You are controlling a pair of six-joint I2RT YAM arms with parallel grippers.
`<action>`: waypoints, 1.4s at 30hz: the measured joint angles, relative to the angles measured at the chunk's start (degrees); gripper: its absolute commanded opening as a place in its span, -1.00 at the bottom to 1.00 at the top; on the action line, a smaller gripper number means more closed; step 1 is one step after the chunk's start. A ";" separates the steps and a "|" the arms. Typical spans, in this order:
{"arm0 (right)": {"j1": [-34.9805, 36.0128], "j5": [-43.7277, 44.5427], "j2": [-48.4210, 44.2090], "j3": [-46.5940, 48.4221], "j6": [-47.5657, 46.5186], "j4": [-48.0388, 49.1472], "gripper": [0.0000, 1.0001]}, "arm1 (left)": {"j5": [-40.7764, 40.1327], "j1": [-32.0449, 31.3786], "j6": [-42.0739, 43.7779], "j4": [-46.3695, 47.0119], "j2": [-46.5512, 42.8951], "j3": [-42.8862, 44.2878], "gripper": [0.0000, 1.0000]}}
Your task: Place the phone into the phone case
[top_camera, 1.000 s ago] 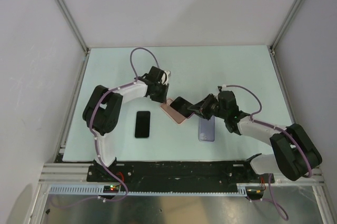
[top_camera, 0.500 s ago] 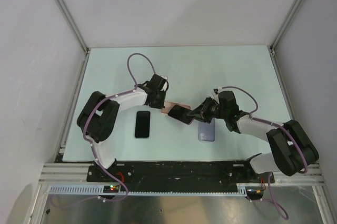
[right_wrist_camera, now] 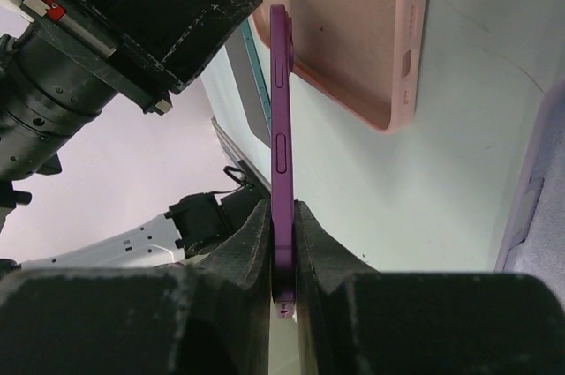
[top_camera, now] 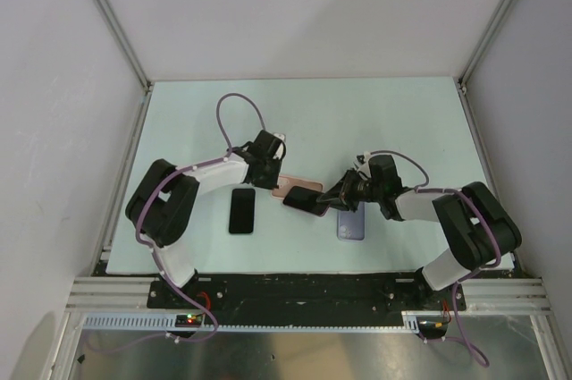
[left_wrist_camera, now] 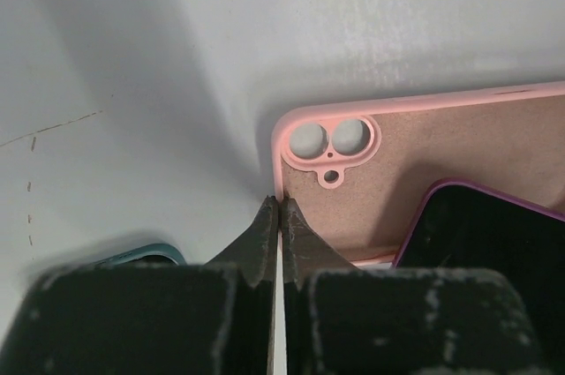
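Observation:
A pink phone case lies open side up at the table's middle, camera cutout toward my left gripper. My left gripper is shut on the case's rim by that corner. My right gripper is shut on a purple phone, held by its front and back faces. The phone stands tilted, its far end over the case. In the left wrist view the phone overlaps the case's near right part.
A dark phone with a teal edge lies left of the case; it also shows in the left wrist view. A lavender case lies under my right arm and shows in the right wrist view.
My right gripper has brought the purple phone lower and toward the near side of the pink case. My left gripper has shifted slightly, still on the case's rim.

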 measured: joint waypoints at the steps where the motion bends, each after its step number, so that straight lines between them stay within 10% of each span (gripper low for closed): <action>1: 0.00 -0.17 0.15 0.02 -0.02 0.20 -1.00 | 0.07 0.00 0.17 -0.02 -0.07 -0.07 -1.00; 42: -0.63 0.63 5.16 3.30 -4.92 -0.13 -1.00 | 5.22 -0.20 6.47 -0.96 -0.46 -0.15 -1.00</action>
